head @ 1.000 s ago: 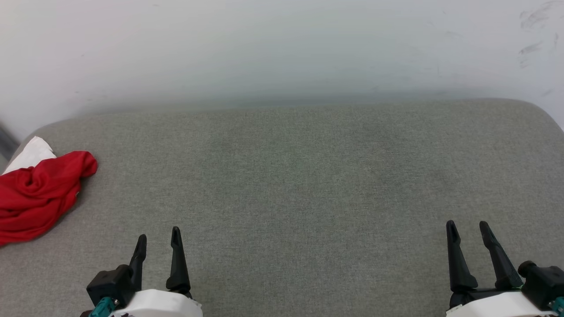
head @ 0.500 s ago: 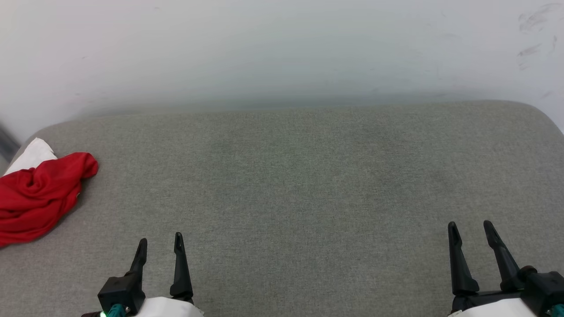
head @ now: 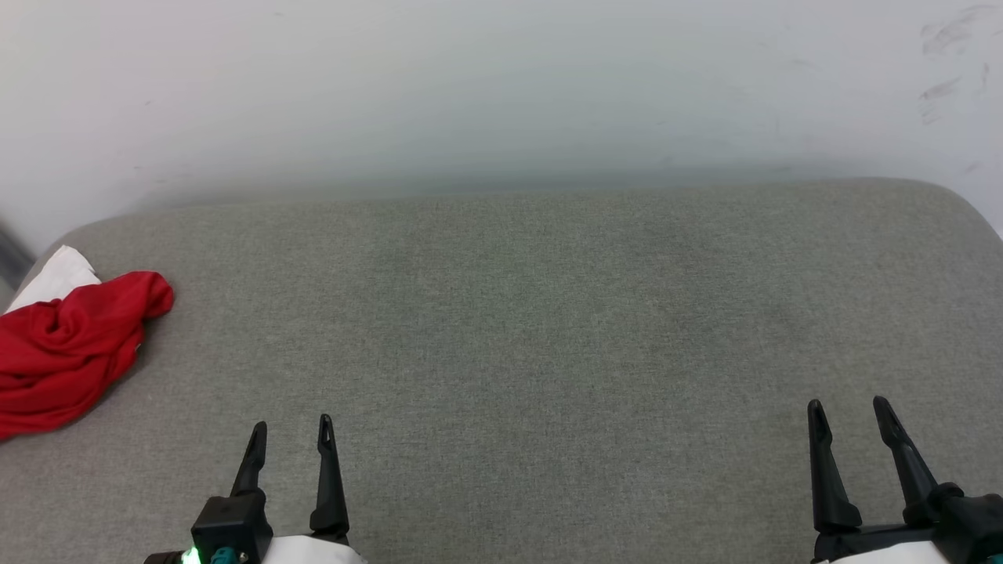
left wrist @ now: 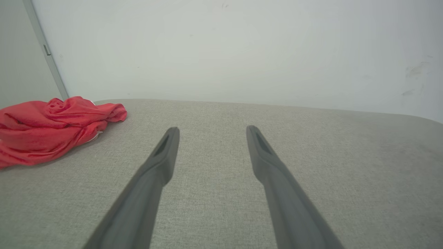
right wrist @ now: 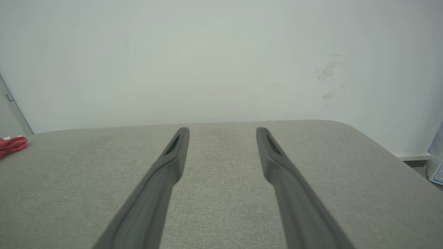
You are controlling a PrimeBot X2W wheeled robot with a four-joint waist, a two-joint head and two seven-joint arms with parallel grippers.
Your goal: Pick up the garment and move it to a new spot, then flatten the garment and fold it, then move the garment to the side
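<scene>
The garment (head: 66,345) is a crumpled red heap with a white sleeve showing at its back, lying at the far left edge of the grey padded surface (head: 533,313). The left wrist view has the garment (left wrist: 52,126) at its left, and a small red tip of the garment (right wrist: 12,145) sits at the left edge of the right wrist view. My left gripper (head: 291,429) is open and empty at the lower left, well to the right of the heap and nearer the front. My right gripper (head: 850,407) is open and empty at the lower right.
A pale wall (head: 501,86) runs along the back of the padded surface. The surface's rounded corners drop off at the far left and far right. A grey door frame (left wrist: 45,52) stands behind the garment.
Both grippers have slid slightly right and back toward the bottom edge of the head view. The left gripper's fingers now point straighter up. The garment has not moved.
</scene>
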